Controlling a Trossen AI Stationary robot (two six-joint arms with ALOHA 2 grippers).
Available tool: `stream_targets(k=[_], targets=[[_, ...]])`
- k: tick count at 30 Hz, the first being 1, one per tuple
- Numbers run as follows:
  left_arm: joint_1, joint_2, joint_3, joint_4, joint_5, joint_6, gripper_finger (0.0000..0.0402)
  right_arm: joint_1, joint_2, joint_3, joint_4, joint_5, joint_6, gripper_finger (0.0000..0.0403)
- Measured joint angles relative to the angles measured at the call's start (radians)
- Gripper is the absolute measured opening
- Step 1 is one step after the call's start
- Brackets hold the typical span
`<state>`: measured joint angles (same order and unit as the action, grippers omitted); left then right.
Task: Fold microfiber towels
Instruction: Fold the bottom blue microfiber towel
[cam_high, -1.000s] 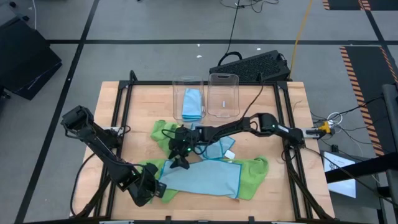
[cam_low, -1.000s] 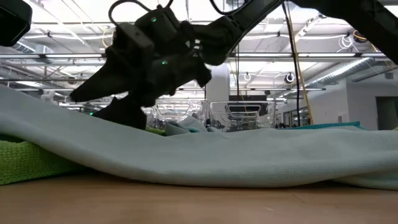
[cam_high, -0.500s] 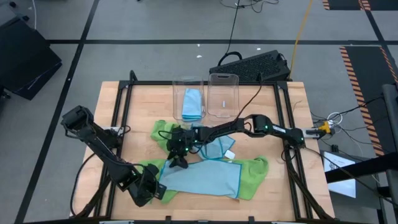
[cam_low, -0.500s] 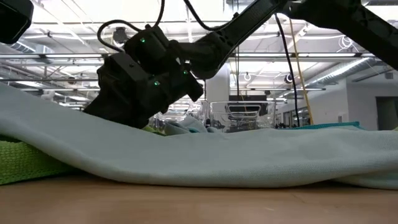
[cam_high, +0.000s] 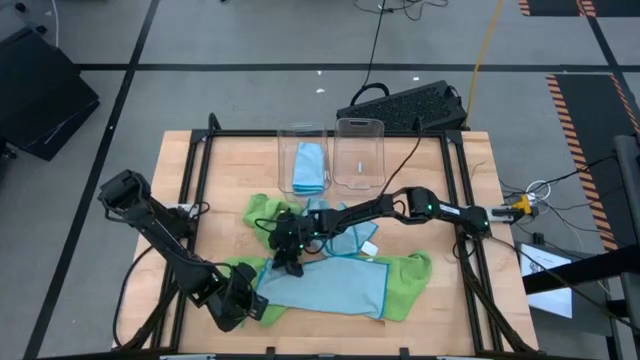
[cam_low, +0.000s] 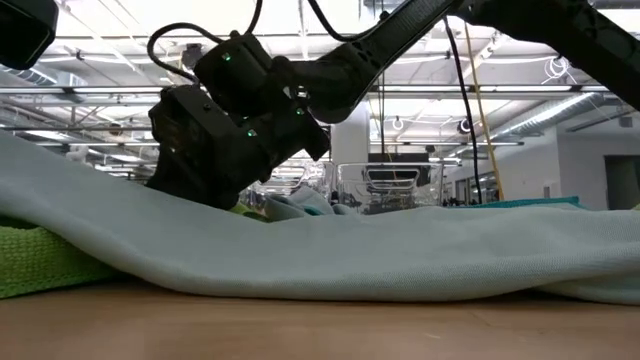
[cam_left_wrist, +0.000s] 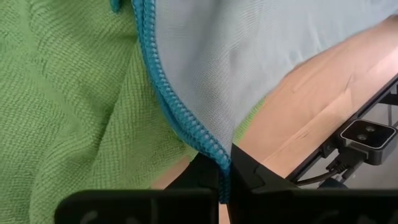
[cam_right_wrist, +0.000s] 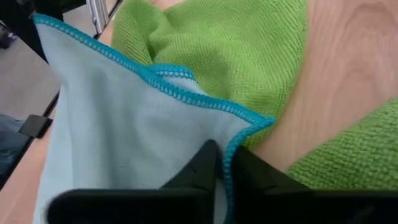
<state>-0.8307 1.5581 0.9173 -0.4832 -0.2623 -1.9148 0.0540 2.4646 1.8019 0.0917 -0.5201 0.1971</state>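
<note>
A light blue microfiber towel lies spread near the table's front, over a lime green towel that sticks out on its right. My left gripper is shut at the blue towel's near left corner. My right gripper is shut at its far left corner and shows dark above the cloth in the low view. Another green towel and another blue one lie crumpled under the right arm. My left gripper pinches the blue towel's teal-stitched hem between its two fingers, by the near left corner. The cloth there is held up above the green towel and the wood. My right gripper pinches the stitched hem at the far left corner between its two fingers, coming down from above at a slant. That corner rests on the green cloth.
Two clear bins stand at the far middle, the left one holding a folded blue towel, the right one beside it. A black frame rims the wooden table. Bare wood shows at the far left and far right.
My right gripper has come down onto the blue towel's far left corner, shifting a little toward the table's left and near edges, and has shut on the hem. The towel has stayed spread where it was.
</note>
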Motion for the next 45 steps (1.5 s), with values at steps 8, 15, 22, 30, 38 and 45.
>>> stream_targets(k=[8, 15, 22, 30, 38, 45], targets=[[-0.003, 0.0, 0.0, -0.002, -0.001, 0.001, 0.0007, -0.001, -0.054, -0.001, -0.115, 0.023, -0.004, 0.0022], [-0.004, 0.0, 0.0, -0.012, -0.001, 0.009, 0.0005, -0.002, -0.127, -0.001, -0.193, 0.052, -0.071, 0.0043], [-0.004, 0.0, 0.0, -0.012, -0.024, 0.029, 0.0004, 0.006, -0.164, -0.002, -0.265, 0.069, -0.077, 0.0085], [-0.004, 0.0, 0.0, -0.007, -0.047, 0.039, 0.0004, 0.028, -0.16, 0.0, -0.077, 0.103, -0.146, 0.0158], [-0.004, 0.0, 0.0, 0.001, -0.047, 0.056, 0.0004, 0.004, -0.102, 0.0, -0.018, -0.067, -0.307, 0.0195], [-0.001, 0.0, 0.0, -0.003, -0.022, 0.083, 0.0003, -0.022, -0.038, 0.025, 0.147, -0.104, -0.323, 0.0192]])
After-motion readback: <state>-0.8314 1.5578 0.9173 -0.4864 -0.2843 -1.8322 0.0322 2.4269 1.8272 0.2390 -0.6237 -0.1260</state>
